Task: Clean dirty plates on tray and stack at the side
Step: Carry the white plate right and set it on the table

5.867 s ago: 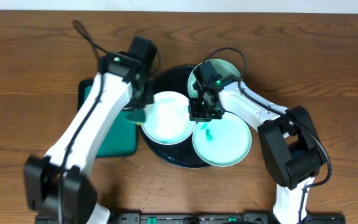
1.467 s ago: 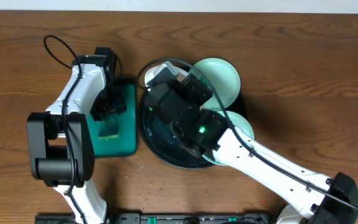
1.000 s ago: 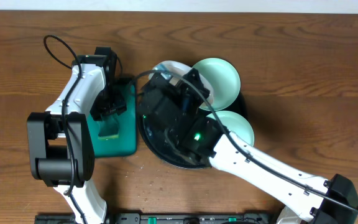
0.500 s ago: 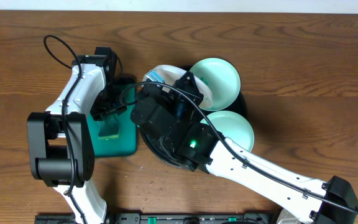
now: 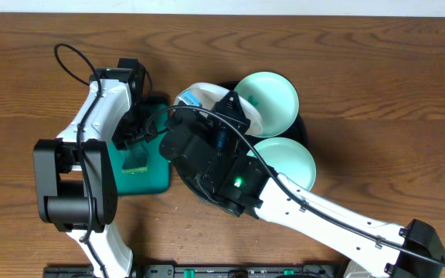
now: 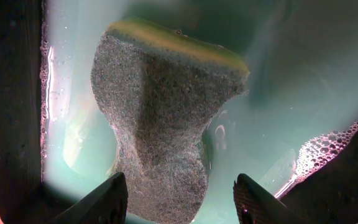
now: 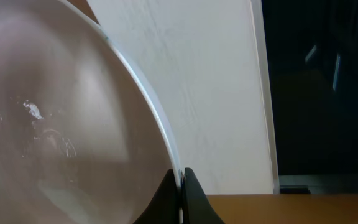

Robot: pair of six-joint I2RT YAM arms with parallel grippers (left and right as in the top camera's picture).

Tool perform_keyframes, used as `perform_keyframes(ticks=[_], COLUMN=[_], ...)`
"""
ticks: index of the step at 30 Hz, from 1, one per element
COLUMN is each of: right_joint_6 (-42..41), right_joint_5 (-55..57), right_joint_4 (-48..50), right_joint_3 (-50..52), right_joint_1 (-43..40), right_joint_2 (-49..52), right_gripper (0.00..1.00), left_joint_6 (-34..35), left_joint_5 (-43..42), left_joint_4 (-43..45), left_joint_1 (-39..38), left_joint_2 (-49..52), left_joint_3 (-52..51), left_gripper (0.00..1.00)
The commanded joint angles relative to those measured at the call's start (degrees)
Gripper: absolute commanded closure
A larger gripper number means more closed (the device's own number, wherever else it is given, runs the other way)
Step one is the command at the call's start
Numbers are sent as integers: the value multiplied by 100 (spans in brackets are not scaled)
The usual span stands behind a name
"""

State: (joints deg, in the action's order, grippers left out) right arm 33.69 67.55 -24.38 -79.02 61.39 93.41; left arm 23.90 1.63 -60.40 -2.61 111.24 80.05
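My right gripper (image 7: 180, 186) is shut on the rim of the white plate (image 7: 55, 112), which it holds tilted on edge in the air. From overhead the white plate (image 5: 195, 94) shows above the back left of the black tray (image 5: 303, 130), most of which my raised right arm hides. Two mint green plates (image 5: 273, 99) (image 5: 290, 161) rest at the tray's right side. My left gripper (image 6: 182, 202) is open, its fingers either side of the lower end of a sponge (image 6: 160, 124) without closing on it.
The sponge lies in soapy water in a green rectangular sponge tray (image 5: 157, 181) left of the black tray. My left arm (image 5: 103, 108) stands over it. Bare wooden table (image 5: 377, 77) lies to the right and at the back.
My right arm has risen with the white plate in its grip, covering more of the front mint plate. The left arm and the sponge have moved left and down, and the left gripper has opened.
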Motion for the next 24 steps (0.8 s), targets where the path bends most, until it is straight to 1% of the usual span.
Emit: perform_keyframes(ticks=[1,6,8,9,11,12,13,14,16,19,22,24], right_joint_6=[26,-4,-262,-479,-807,-1182,-1392,-1845,-3067,-4513,-5311,-5709], right_joint_5=[168,264,-234,-302,245,33,-496,-1425,-2015,-3554,-4577,-4771], right_joint_4=[17,13,-57,-168,-404,-619,-807,-1134,-1552,-1996,-2028,-2050], right_joint_3=[-90,-90,-81,-81,-81,-81,-81,-81,-81,-81,-81,-81], right_joint_1=[92,114,9,-81,61,153,164,61,-155,-669,-1202,-1558], right_joint_2=[-46,-46,-39,9,17,13,15,61,79,79,74,24], right_gripper=[99,99,99,99,99,99,99,99,99,99,99,99], left_joint_6=[-31,-31,-31,-31,-33,-33,-33,-33,-31,-33,-33,-31], left_joint_5=[26,28,26,26,28,28,28,28,28,26,28,26], left_joint_4=[-37,-37,-37,-57,-98,-107,-111,-96,-98,-144,-144,-151], left_joint_1=[17,17,17,17,17,17,17,20,20,17,20,20], left_joint_2=[11,11,11,11,11,11,11,11,11,11,11,11], left_joint_3=[-33,-33,-33,-33,-33,-33,-33,-33,-33,-33,-33,-33], left_gripper=[44,44,44,44,44,44,44,44,44,44,44,44])
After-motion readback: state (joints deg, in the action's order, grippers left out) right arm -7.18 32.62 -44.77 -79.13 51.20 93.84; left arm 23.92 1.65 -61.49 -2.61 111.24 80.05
